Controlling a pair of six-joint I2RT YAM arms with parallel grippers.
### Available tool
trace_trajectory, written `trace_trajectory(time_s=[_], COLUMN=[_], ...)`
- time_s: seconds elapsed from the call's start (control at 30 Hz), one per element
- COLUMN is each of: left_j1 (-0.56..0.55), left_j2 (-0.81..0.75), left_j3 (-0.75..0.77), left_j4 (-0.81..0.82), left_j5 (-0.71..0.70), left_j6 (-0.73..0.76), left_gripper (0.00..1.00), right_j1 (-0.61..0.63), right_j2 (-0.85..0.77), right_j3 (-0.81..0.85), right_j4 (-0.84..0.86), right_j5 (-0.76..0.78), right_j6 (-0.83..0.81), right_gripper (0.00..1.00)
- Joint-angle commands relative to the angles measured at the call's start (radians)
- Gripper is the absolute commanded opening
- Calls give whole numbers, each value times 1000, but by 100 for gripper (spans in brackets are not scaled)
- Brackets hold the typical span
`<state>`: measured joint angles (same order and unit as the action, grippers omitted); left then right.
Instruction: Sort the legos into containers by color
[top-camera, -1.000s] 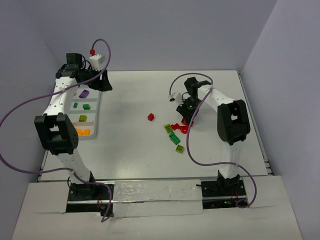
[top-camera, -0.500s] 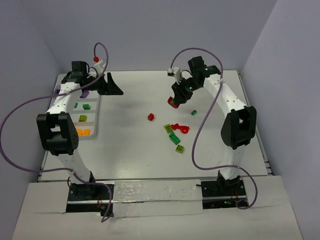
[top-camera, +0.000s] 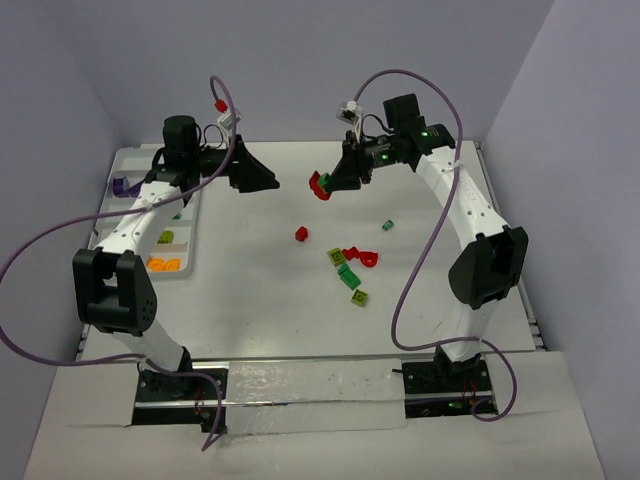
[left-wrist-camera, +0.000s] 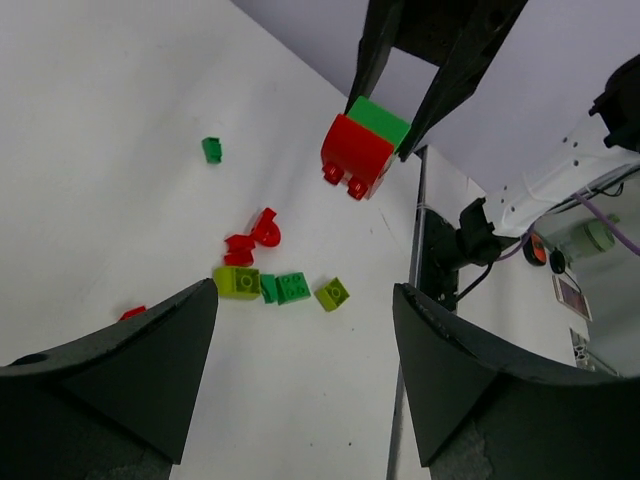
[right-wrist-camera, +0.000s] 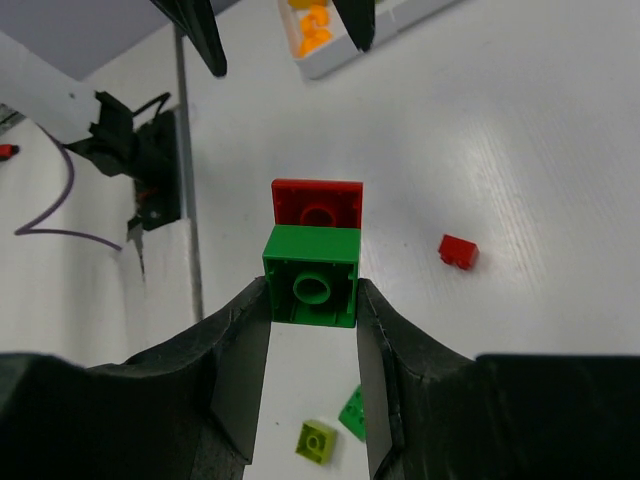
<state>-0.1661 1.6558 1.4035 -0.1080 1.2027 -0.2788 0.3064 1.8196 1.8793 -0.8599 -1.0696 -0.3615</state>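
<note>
My right gripper (top-camera: 325, 183) is raised over the far middle of the table, shut on a green brick (right-wrist-camera: 311, 275) with a red brick (right-wrist-camera: 318, 205) stuck to it. The pair also shows in the left wrist view (left-wrist-camera: 360, 150). My left gripper (top-camera: 262, 180) is open and empty, held in the air just left of the pair, pointing at it. Loose legos lie on the table: a red one (top-camera: 301, 233), a small green one (top-camera: 387, 224), and a cluster of lime (top-camera: 335, 256), red (top-camera: 360, 256), green (top-camera: 348, 275) and lime (top-camera: 358, 297). The white tray (top-camera: 190, 240) lies far left.
The tray's compartments hold orange bricks (top-camera: 165, 265), a lime brick (top-camera: 165, 237) and a purple brick (top-camera: 122, 186). Purple cables loop over both arms. The table's right edge (top-camera: 510, 260) runs beside the right arm.
My right gripper rose from the cluster with the red-green pair and moved back and left. My left gripper swung from over the tray to the right, toward the pair.
</note>
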Motion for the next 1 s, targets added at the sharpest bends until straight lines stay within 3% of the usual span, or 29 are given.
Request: trace_trajectory(time_s=[0.0, 0.23, 0.43, 0.57, 0.77, 0.87, 0.97], left_j1=[-60, -108, -150, -161, -162, -162, -162], left_j2=[-10, -4, -4, -6, -5, -5, -2], left_j3=[8, 11, 41, 34, 26, 29, 44], left_j4=[230, 366, 216, 215, 214, 177, 69], left_j5=[73, 135, 162, 171, 175, 175, 174], left_j6=[-135, -227, -98, -97, -100, -76, -21], left_gripper=[81, 84, 83, 80, 69, 48, 37], right_j1=[30, 65, 86, 93, 100, 101, 97], right_j2=[-55, -63, -85, -93, -102, -105, -108], right_j3=[9, 12, -2, 2, 3, 1, -2], right_j4=[74, 35, 51, 58, 62, 64, 61], right_j5=[-116, -138, -136, -139, -139, -132, -120], right_j6=[99, 75, 85, 90, 99, 101, 94], right_gripper=[0, 0, 0, 0, 0, 0, 0])
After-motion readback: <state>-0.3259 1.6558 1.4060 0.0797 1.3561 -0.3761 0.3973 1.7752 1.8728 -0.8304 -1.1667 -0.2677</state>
